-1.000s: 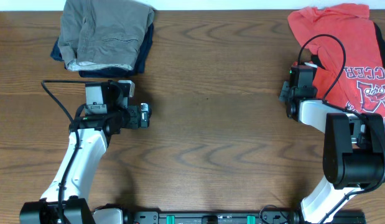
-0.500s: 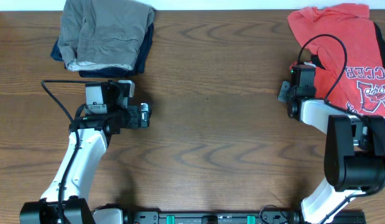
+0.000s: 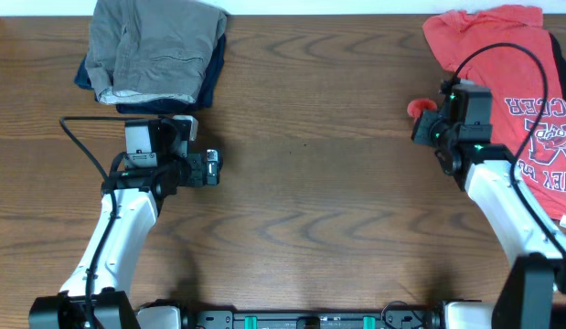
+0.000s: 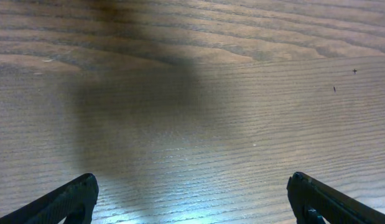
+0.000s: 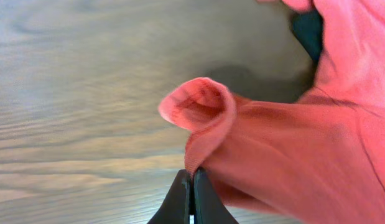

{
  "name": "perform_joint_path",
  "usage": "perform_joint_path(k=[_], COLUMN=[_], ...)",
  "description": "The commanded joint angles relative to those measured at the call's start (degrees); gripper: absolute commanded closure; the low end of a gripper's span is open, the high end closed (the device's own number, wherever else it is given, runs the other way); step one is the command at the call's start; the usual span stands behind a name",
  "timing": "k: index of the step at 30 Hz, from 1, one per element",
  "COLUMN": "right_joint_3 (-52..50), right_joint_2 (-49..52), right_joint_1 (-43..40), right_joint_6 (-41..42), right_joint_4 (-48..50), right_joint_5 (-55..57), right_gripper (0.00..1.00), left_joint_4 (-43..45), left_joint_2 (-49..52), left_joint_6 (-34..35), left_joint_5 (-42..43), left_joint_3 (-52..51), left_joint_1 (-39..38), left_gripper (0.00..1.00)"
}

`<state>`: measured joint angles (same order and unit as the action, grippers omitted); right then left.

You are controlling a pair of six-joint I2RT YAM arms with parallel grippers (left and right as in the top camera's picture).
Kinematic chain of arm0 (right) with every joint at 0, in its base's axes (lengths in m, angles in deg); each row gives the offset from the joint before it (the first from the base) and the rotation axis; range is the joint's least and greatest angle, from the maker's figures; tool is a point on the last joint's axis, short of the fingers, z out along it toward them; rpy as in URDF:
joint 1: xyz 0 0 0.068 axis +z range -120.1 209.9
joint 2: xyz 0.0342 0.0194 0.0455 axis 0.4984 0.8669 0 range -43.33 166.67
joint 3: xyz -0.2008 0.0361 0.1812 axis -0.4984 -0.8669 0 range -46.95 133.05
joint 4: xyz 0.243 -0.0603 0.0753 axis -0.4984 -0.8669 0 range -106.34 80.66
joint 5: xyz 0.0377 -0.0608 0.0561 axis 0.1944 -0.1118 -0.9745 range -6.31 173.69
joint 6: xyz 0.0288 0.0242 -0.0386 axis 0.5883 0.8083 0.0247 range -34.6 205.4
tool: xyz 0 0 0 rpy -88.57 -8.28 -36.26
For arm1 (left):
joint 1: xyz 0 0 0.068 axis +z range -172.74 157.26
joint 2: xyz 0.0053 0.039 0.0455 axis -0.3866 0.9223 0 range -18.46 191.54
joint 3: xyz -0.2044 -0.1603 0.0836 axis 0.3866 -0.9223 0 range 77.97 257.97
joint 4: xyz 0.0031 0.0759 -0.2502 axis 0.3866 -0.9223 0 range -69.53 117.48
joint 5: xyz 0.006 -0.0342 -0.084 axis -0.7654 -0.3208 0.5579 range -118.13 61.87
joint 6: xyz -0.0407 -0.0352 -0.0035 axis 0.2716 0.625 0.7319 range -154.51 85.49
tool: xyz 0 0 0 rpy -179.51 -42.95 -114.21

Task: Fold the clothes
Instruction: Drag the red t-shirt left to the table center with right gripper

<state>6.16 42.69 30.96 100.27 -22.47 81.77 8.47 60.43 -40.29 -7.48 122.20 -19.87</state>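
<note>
Right end effector (image 5: 192, 179) pinching coral T-shirt (image 5: 285, 149), soft hem curled

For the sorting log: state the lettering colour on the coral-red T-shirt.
Dark red with white edging, on the coral-red short-sleeved T-shirt; clearest in the overhead view.

Wooden table (image 3: 310, 183) carries red T-shirt (image 3: 502, 55), folded pile (image 3: 154, 50)

Coral-red lettered T-shirt (image 3: 491, 44), rumpled, far right, one edge lifted
</note>
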Motion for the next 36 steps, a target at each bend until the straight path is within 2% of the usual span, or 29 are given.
perform_joint_path(k=[1, 5, 14, 21, 25, 31, 33, 34, 35, 36], right_joint_3=[2.3, 5.0, 10.9, 12.7, 12.8, 12.8, 12.9, 13.1, 13.5, 14.1], right_joint_2=[-2.5, -3.0, -3.0, -2.4, -2.4, -2.4, -2.5, -2.6, -2.6, -2.7], right_joint_1=[3.7, 10.7, 35.6, 53.5, 58.4, 56.8, 55.6, 54.9, 54.0, 52.7], right_joint_6=[0.4, -0.2, -0.4, -0.4, -1.3, -1.2, -1.2, -1.2, -1.2, -1.2], right_joint_4=[-1.6, -4.8, -9.9, -8.5, -9.2, -9.3, -9.8, -10.3, -11.1, -12.4], right_joint_5=[-7.6, -10.8, -10.7, -7.4, 0.7, -1.8, -2.4, -2.4, -2.4, -2.4], right_gripper=[0.99, 0.99, 0.99, 0.99, 0.99, 0.99, 0.93, 0.87, 0.71, 0.50], left_joint_4=[0.3, 0.3, 0.3, 0.3, 0.2, 0.3, 0.2, 0.2, 0.2, 0.3], left_joint_2=[0.2, 0.1, 0.1, 0.1, 0.1, 0.1, 0.1, 0.1, 0.1, 0.1], left_joint_6=[0.5, 0.5, 0.6, 0.6, 0.6, 0.5, 0.6, 0.5, 0.5, 0.5], left_joint_5=[0.4, 0.4, 0.4, 0.4, 0.4, 0.4, 0.4, 0.4, 0.4, 0.4], left_joint_3=[1.0, 1.0, 1.0, 1.0, 1.0, 1.0, 1.0, 1.0, 1.0, 1.0], left_joint_1=[-0.1, -0.1, -0.1, -0.1, -0.1, -0.1, -0.1, -0.1, -0.1, -0.1], left_gripper=[0.02, 0.02, 0.02, 0.02, 0.02, 0.02, 0.02, 0.02, 0.02, 0.01])
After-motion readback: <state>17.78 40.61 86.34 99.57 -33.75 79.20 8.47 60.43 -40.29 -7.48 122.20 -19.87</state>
